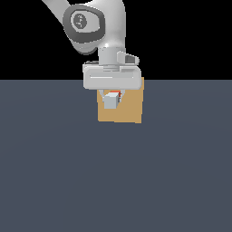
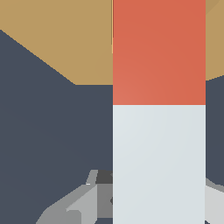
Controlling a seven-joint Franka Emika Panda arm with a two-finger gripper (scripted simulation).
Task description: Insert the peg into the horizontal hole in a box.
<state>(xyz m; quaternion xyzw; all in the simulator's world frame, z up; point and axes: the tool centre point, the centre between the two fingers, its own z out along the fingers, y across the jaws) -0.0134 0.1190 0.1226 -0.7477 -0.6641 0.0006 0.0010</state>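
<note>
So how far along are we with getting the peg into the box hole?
Done: the gripper holds the long square-sectioned red-orange and pale grey peg, lifted off the dark floor and lined up in front of the plain tan box. In hand: the red end points at the box face, its tip beyond the wrist view's frame. Left: the hole is hidden behind peg and gripper in both views, so entry can't be confirmed; pushing in likely remains.

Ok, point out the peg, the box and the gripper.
peg [image 2: 159,52]: wrist view, its red-orange part.
box [image 1: 131,111]: exterior view, bare tan front face.
gripper [image 1: 112,93]: exterior view, between the fingertips, at the peg.
</note>
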